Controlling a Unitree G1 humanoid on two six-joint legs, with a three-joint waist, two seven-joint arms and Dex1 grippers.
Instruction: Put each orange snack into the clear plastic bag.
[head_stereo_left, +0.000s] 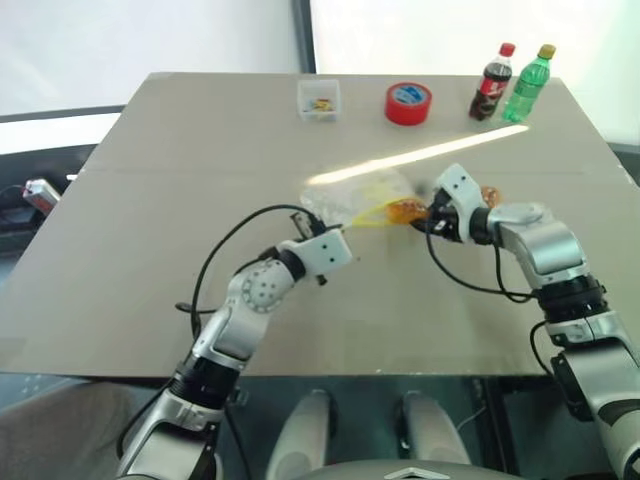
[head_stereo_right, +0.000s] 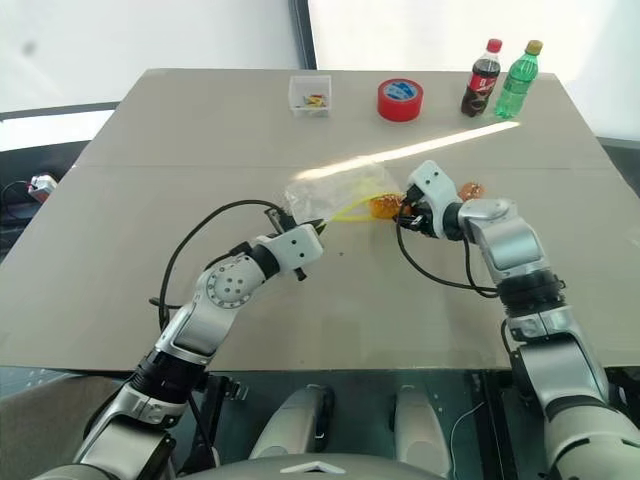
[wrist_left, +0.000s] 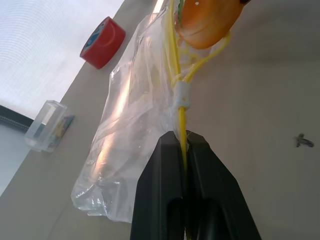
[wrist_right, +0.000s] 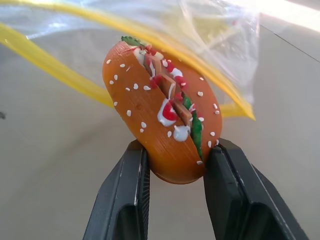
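The clear plastic bag (head_stereo_left: 350, 195) lies crinkled at the middle of the table, its yellow strip opened into a loop. My left gripper (wrist_left: 182, 137) is shut on that yellow strip (wrist_left: 181, 107), pinching the bag's edge from the near side. My right gripper (wrist_right: 175, 145) is shut on one orange snack (wrist_right: 157, 110), an oval bun-shaped piece with white dots. It holds the snack right at the bag's yellow mouth (head_stereo_left: 405, 210). A second orange snack (head_stereo_left: 492, 193) lies on the table just behind the right gripper.
Along the table's far edge stand a small clear box (head_stereo_left: 319, 98), a red tape roll (head_stereo_left: 408, 103), a cola bottle (head_stereo_left: 491, 82) and a green bottle (head_stereo_left: 528, 84). A bright strip of sunlight crosses the table behind the bag.
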